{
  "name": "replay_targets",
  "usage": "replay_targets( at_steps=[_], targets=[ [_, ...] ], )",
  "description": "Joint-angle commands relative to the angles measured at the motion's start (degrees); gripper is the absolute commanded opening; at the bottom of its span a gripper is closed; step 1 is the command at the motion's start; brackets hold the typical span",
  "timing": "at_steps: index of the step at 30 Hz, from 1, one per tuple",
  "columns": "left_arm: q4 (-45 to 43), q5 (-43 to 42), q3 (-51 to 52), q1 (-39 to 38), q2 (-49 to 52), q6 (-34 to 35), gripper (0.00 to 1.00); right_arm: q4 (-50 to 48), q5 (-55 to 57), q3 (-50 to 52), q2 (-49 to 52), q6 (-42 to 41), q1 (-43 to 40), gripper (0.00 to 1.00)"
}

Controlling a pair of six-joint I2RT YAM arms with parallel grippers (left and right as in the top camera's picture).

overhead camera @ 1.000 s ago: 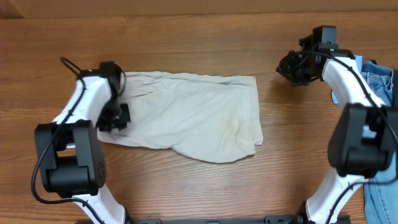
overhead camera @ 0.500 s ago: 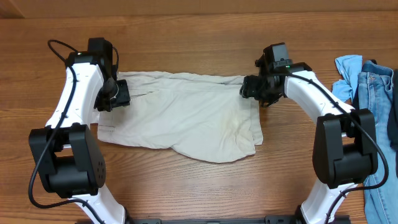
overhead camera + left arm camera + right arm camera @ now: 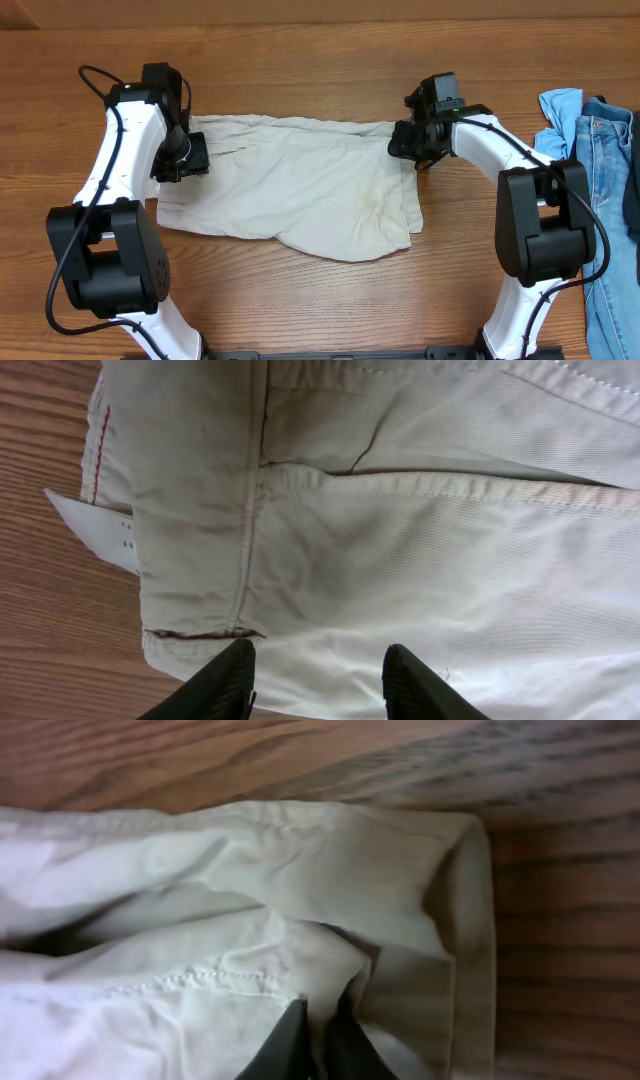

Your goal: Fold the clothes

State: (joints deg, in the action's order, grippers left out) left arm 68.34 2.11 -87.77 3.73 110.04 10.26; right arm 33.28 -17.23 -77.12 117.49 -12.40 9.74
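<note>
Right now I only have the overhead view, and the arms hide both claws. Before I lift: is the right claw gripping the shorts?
Observer: Yes. The right wrist view shows the right claw shut, with a fold of the shorts bunched at its tips near the hemmed corner.
Operator: And the left one?
Observer: The left claw is open, fingers apart over flat cloth near the shorts' edge, nothing pinched.
Operator: Anything beside it?
Observer: A small white label pokes out from that edge onto the table.
</note>
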Motion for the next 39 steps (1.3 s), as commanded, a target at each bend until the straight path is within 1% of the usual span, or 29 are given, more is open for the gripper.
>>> replay_targets(
  at_steps=[1,5,8,12,17,19,22,25,29,30,32,33,34,35,36,38,39],
  targets=[
    [-0.3,-0.3,-1.1,-0.2,-0.8,-1.3,0.46,-1.0,-0.9,0.1,-4.8,0.3,-0.4,0.04],
    [-1.2,-0.2,-1.1,-0.2,-0.8,-1.3,0.49,-2.7,0.5,0.1,-10.0,0.1,-1.9,0.04],
    [-1.5,-0.2,-1.1,-0.2,-0.8,-1.3,0.50,-3.2,5.6,0.2,-10.6,-1.3,-3.5,0.04],
    [-2.0,-0.3,-1.1,-0.2,-0.8,-1.3,0.51,-3.2,12.2,0.2,-9.0,-1.3,-3.8,0.04],
    [-2.0,-0.3,-1.1,-0.2,-0.8,-1.3,0.53,-5.2,12.3,0.2,-2.6,-1.3,-3.9,0.04],
    [-2.1,-0.3,-0.6,-0.2,-0.7,-1.3,0.57,-6.3,12.3,0.2,-0.1,-1.7,-3.9,0.04],
    [-2.7,-0.9,2.1,-0.3,-0.7,-3.6,0.59,-6.2,12.6,0.2,1.6,-4.2,-3.9,0.04],
    [-5.0,-1.3,4.9,-0.4,-0.7,-3.6,0.59,-5.9,14.6,0.2,1.6,-5.4,-3.9,0.04],
    [-11.3,-1.9,10.8,-0.4,-0.7,-3.7,0.59,-4.3,15.9,0.2,1.6,-5.8,-3.9,0.04],
    [-12.6,-1.9,12.1,-0.4,-0.7,-3.7,0.57,-4.4,15.9,0.2,1.6,-5.6,-3.9,0.07],
    [-14.8,-2.0,14.6,-0.4,-0.7,-3.9,0.50,-5.0,15.9,0.1,1.5,-2.9,-3.9,0.46],
    [-15.1,-2.0,15.2,-0.4,-0.7,-3.9,0.47,-4.7,15.9,-0.2,1.2,-2.1,-3.9,0.56],
    [-15.1,-1.9,15.5,-0.4,-0.7,-3.9,0.46,-3.8,15.4,-0.9,0.6,-2.1,-4.1,0.58],
    [-15.0,-1.7,15.7,-0.4,-0.7,-4.4,0.44,-2.7,12.7,-2.0,-0.7,-2.1,-4.3,0.58],
    [-14.8,-1.7,15.7,-0.4,-0.7,-5.4,0.40,-2.1,9.4,-2.8,-2.4,-1.9,-4.6,0.57],
    [-14.6,-1.5,15.7,-0.4,-0.7,-5.9,0.33,-1.6,3.3,-3.6,-5.6,-0.6,-5.0,0.50],
    [-14.6,-1.6,15.7,-0.4,-0.7,-5.8,0.28,-1.4,1.3,-3.6,-7.1,-0.7,-5.0,0.40]
  ],
)
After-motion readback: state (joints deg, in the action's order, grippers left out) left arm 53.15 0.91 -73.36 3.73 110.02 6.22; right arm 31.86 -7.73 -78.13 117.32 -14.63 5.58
